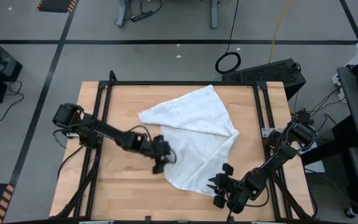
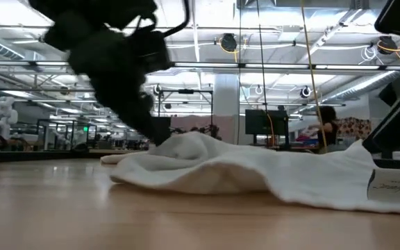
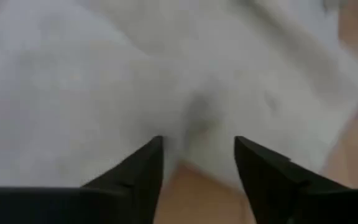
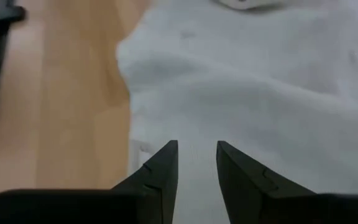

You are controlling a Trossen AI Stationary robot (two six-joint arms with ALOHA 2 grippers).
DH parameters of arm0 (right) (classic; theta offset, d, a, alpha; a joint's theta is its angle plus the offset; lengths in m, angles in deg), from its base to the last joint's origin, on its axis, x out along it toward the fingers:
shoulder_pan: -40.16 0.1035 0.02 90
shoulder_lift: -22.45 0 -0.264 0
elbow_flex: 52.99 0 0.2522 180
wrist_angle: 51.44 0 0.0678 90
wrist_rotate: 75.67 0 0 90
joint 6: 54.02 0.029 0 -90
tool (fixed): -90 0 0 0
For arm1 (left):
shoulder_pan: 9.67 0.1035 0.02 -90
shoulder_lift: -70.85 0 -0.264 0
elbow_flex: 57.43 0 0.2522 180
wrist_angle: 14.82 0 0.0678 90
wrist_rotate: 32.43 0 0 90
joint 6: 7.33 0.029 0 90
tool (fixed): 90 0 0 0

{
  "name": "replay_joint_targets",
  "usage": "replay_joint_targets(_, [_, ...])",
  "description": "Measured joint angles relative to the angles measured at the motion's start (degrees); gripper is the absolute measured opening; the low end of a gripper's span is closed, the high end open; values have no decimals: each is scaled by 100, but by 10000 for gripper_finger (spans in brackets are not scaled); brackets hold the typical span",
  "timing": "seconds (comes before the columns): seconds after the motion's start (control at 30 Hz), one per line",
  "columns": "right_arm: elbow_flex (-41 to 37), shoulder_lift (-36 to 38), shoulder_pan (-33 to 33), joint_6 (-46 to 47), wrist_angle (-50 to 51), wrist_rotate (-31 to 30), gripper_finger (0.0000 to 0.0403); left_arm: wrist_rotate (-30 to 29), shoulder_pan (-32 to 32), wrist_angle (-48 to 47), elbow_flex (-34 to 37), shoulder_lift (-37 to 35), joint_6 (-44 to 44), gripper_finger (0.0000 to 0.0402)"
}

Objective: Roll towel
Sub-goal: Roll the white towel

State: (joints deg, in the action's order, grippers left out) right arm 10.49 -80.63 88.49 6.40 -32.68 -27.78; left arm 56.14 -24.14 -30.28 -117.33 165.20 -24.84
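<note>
The white towel (image 1: 194, 134) lies crumpled and partly folded over on the wooden table (image 1: 123, 193), with a corner toward the far edge and a raised hump (image 2: 186, 149) on its left side. My left gripper (image 1: 162, 160) is open at the towel's left edge (image 3: 185, 149), with bare wood showing between its fingers. My right gripper (image 1: 219, 183) stands at the towel's near edge with a narrow gap between its fingers (image 4: 196, 152). The cloth there looks flat, and a small label (image 4: 140, 149) lies beside it. My left gripper comes slanting down from the table's left, its open fingertips (image 3: 151, 152) right at the towel's edge. Nothing is pinched between them, and I cannot tell whether they touch the cloth. My right gripper slants down over the towel's near corner (image 4: 197, 124). I cannot tell whether its fingertips touch the cloth.
A black frame rail (image 1: 104, 106) runs around the table. A black box-like thing and a cable loop (image 1: 229, 62) lie beyond the far edge. Bare wood shows on the left half (image 1: 123, 143) and along the near edge.
</note>
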Motion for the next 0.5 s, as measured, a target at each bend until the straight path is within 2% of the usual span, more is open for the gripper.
replay_joint_targets(0.1, [2,-92,-54,-638,-791,0,100,-274,-580,-244,57,0,-222,244])
replay_joint_targets(0.27, [154,-373,-350,-1902,-2132,222,100,-1508,-1381,-342,60,-2,-563,255])
replay_joint_targets(0.4, [827,-807,-734,-2485,-1839,615,105,-1823,-1828,-116,60,20,-775,256])
replay_joint_targets(0.5, [1534,-1140,-925,-2792,-948,662,127,-2223,-2049,-153,60,30,-998,256])
